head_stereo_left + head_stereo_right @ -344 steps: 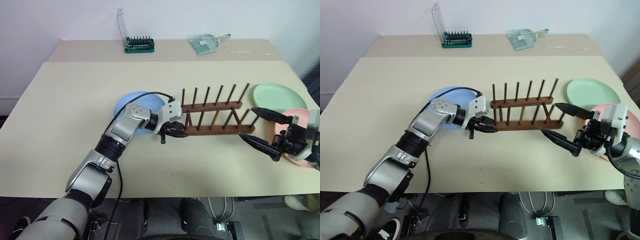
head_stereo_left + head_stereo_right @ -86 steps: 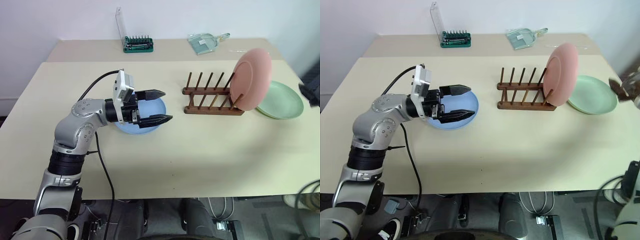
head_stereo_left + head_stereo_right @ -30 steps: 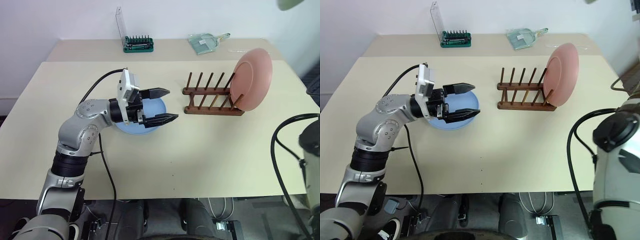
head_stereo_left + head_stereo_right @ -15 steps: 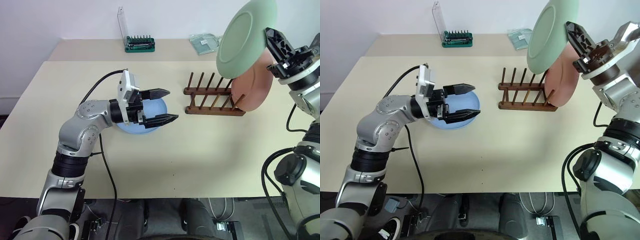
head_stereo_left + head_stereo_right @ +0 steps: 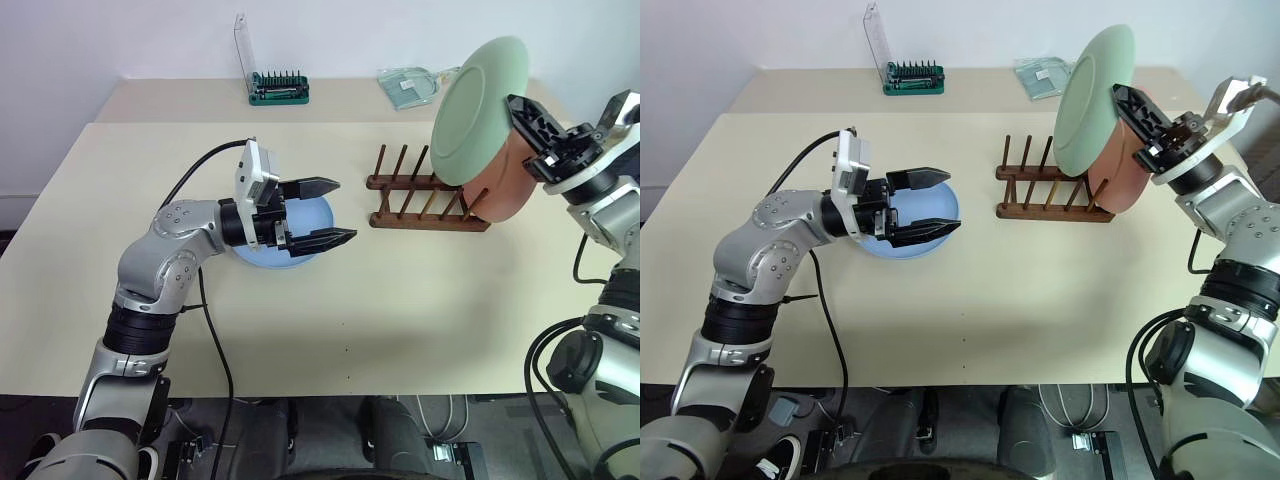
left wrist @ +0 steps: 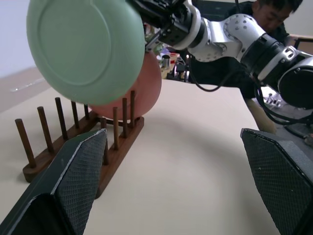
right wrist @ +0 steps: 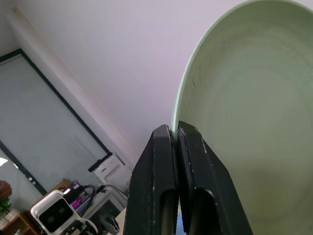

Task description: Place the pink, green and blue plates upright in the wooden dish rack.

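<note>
The green plate hangs tilted on edge above the right end of the wooden dish rack, with my right gripper shut on its rim. Just behind it the pink plate stands upright in the rack's rightmost slot. The blue plate lies flat on the table to the left of the rack. My left gripper hovers over the blue plate, pointing toward the rack, open with nothing between its fingers.
A green bit holder with a clear lid and a clear plastic scoop sit on the far table. A person is beyond the table's right side. The rack's left slots hold nothing.
My right arm came down from the upper right with the green plate, which now hangs lower, close above the rack in front of the pink plate. The left arm rose and opened its gripper earlier, and has since stayed still.
</note>
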